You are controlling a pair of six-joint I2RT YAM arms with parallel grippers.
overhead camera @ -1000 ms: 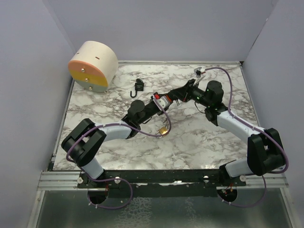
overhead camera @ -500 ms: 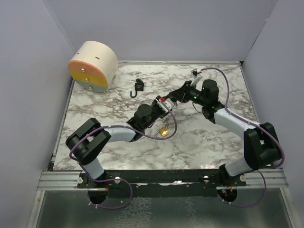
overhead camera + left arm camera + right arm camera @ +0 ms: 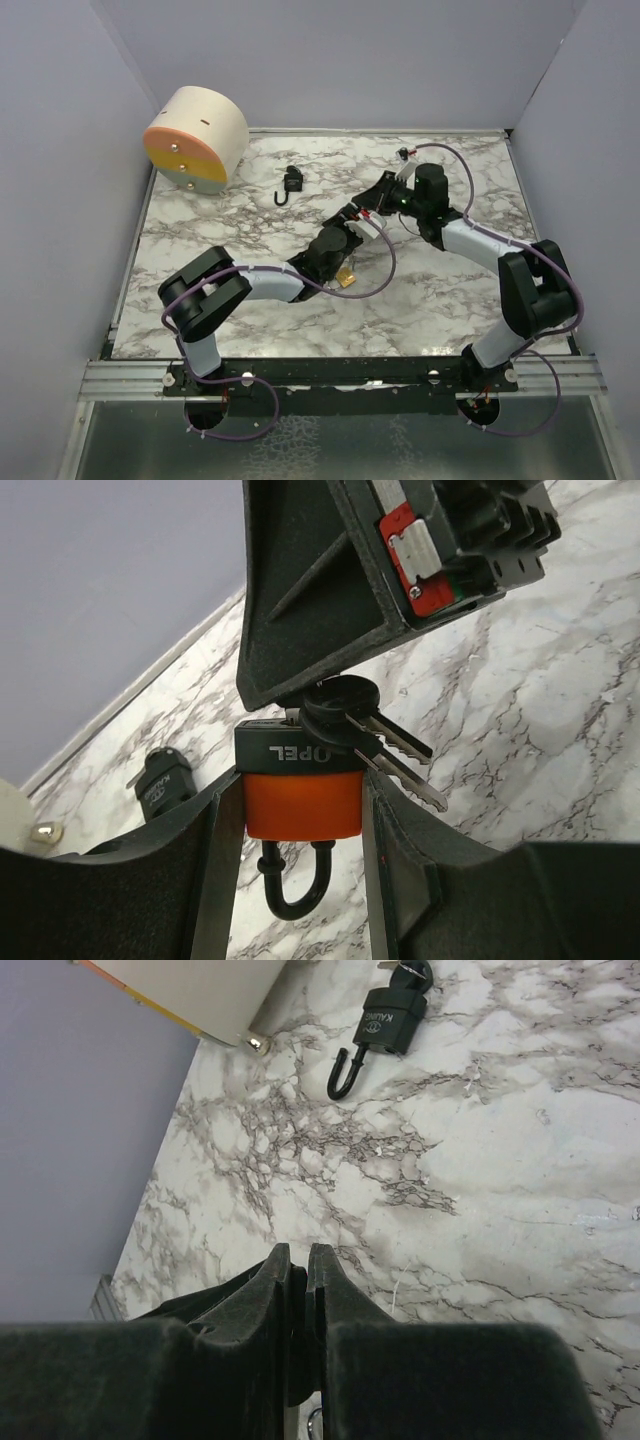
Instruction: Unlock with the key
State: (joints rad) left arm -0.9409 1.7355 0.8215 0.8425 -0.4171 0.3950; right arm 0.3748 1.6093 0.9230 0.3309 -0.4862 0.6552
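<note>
An orange and black padlock (image 3: 300,800) hangs between the fingers (image 3: 215,870) of my left gripper (image 3: 300,810), which is shut on its sides. Its black shackle (image 3: 295,880) points down, one leg out of the body. The key's black head (image 3: 335,695) sits in the lock's top, with spare keys (image 3: 400,755) dangling beside it. My right gripper (image 3: 298,1260) is shut on that key head from above. In the top view the left gripper (image 3: 352,216) and right gripper (image 3: 372,203) meet above the table's middle.
A black padlock (image 3: 291,181) with its shackle swung open lies at the back, also in the right wrist view (image 3: 388,1015). A small brass padlock (image 3: 345,278) lies under the left arm. A round cream and orange box (image 3: 196,138) stands in the back left corner.
Both arms have come down together, keeping hold of padlock and key. The left wrist has moved closer over the brass padlock, and the right elbow has swung inward.
</note>
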